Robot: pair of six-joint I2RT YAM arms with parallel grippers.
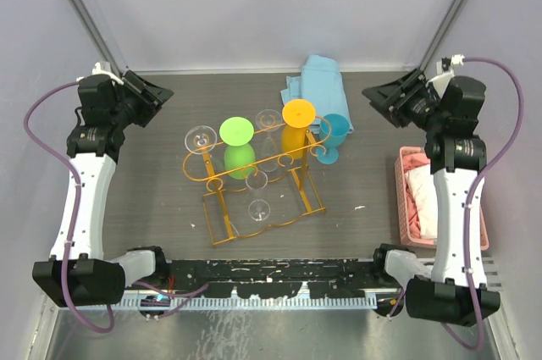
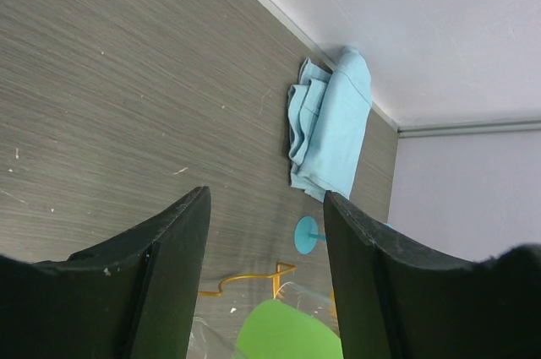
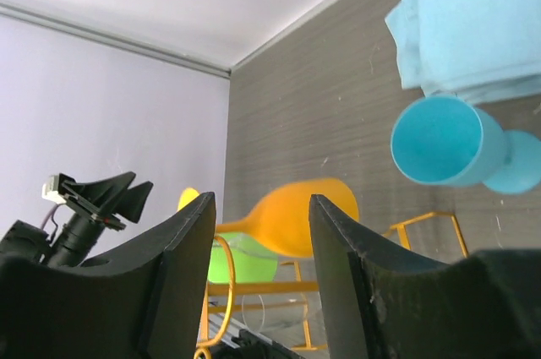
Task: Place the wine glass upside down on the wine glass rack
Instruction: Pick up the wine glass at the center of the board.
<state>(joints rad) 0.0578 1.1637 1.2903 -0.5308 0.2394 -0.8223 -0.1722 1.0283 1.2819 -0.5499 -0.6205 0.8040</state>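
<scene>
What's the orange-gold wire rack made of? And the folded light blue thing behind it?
The orange-gold wire rack looks like thin coated metal: slim bent rods, curled hooks. The folded light blue thing looks like soft matte cloth, judging by its creases.

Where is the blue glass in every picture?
Top external: blue glass right of centre, just below the cloth.
Left wrist: blue glass low in the middle, only foot and stem showing.
Right wrist: blue glass at the right, mouth toward us.
Shared landmark: folded light blue cloth, next to it everywhere.
</scene>
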